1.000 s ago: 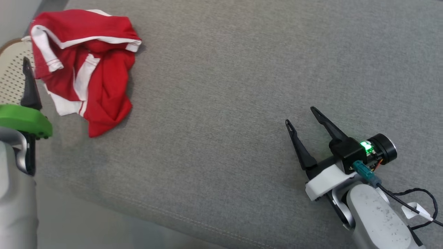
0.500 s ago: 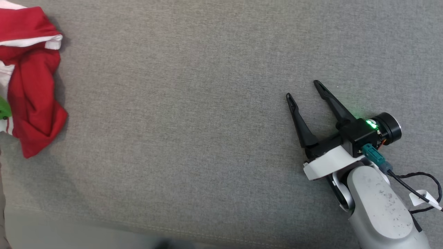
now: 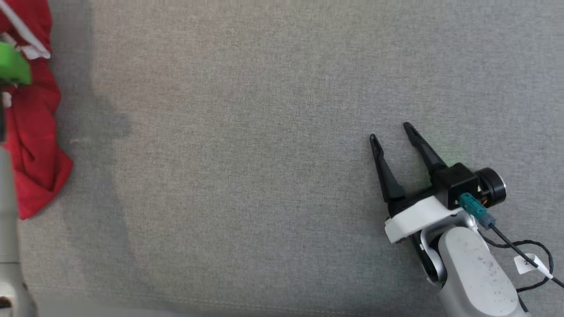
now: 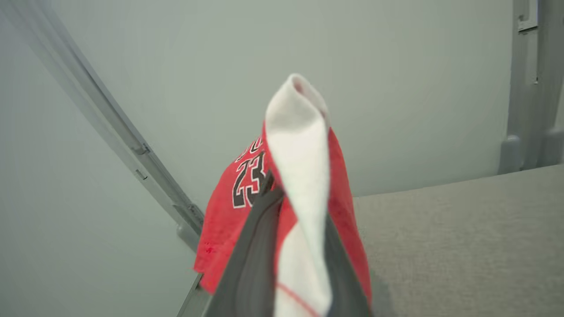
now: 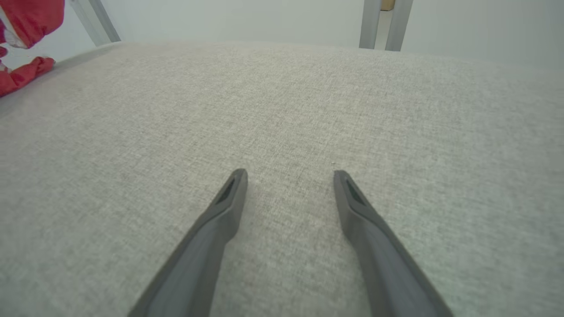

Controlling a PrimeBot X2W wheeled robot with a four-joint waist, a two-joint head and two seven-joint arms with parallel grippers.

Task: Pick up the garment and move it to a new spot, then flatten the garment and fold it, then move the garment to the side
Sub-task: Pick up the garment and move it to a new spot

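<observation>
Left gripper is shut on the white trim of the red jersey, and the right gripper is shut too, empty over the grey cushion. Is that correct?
Not quite: the right gripper is open, its two fingers spread apart and empty over the grey cushion, as the right wrist view shows. The rest holds: the left gripper is shut on the white trim of the red jersey.

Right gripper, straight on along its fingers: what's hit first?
Probably just the grey cushion; ahead of the right gripper it looks free. The garment sits off to its left. Depth unclear.
</observation>
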